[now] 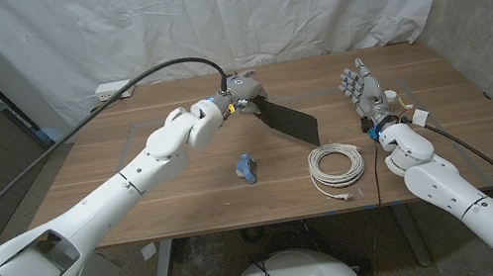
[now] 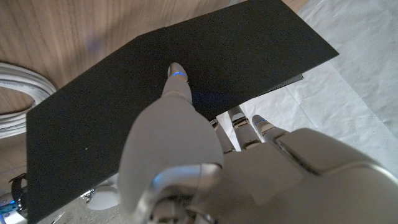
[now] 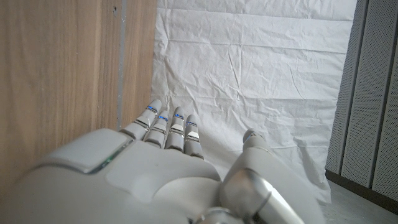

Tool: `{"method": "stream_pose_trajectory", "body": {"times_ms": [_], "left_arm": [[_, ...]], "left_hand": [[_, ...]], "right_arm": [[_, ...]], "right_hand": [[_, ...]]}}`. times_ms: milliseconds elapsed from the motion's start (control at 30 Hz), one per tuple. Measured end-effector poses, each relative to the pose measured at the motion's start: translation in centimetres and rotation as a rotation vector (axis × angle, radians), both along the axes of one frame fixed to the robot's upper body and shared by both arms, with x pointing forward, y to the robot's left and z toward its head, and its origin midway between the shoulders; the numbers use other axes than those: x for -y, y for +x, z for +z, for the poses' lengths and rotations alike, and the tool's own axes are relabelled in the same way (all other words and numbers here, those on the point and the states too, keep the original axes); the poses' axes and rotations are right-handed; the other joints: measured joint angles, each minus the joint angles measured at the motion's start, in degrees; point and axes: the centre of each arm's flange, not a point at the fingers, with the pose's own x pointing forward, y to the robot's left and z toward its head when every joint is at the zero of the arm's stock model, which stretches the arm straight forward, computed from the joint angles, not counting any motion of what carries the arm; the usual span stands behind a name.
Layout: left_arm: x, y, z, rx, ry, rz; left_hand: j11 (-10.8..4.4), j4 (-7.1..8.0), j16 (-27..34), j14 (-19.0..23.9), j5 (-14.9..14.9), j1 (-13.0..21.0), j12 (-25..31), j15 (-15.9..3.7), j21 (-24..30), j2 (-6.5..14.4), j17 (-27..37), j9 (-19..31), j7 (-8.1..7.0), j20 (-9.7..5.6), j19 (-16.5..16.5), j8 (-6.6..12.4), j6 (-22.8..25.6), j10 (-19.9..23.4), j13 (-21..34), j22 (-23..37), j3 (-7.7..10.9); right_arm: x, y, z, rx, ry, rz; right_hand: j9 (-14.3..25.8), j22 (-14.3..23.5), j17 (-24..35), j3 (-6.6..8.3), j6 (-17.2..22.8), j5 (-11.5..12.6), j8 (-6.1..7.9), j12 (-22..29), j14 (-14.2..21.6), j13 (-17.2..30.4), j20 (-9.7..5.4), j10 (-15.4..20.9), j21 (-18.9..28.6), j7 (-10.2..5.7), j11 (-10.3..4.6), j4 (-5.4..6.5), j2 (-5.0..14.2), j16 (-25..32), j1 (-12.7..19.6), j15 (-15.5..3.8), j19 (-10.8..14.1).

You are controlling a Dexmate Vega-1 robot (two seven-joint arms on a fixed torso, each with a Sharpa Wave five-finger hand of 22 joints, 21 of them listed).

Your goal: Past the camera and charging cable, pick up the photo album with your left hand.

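We see the left hand [image 1: 241, 92] holding the black photo album [image 1: 290, 121] by its far end, thumb on top (the left wrist view shows this best). The album is tilted, up off the wooden table [image 1: 133, 177]. In front of it sit a small blue camera [image 1: 246, 167] and the white coiled cable [image 1: 336, 164]. The right hand [image 1: 364, 90] waits at the right side with straight fingers, holding nothing.

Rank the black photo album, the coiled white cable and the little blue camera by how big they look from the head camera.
1. Photo album, held in the left hand
2. Cable, close behind
3. Camera, clearly smallest
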Motion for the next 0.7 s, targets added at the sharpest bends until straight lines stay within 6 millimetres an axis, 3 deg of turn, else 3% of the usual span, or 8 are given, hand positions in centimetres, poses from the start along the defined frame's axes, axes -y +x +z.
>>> {"method": "stream_pose_trajectory", "body": {"times_ms": [700], "left_arm": [[-0.7, -1.6, 2.2, 0.031, -0.055, -0.026]], "left_hand": [[-0.09, 0.14, 0.00, 0.51, -0.02, -0.24, -0.24, -0.13, 0.00, -0.41, -0.01, 0.01, 0.20, -0.32, 0.31, -0.02, 0.63, 0.71, 0.54, 0.00, 0.14]], "right_arm": [[0.0, -0.3, 0.2, 0.008, -0.001, -0.004]], "right_hand": [[0.00, 0.00, 0.00, -0.24, 0.00, 0.00, 0.00, 0.00, 0.31, 0.00, -0.40, 0.00, -0.22, 0.00, 0.00, -0.24, 0.00, 0.00, 0.00, -0.31, 0.40]]}}
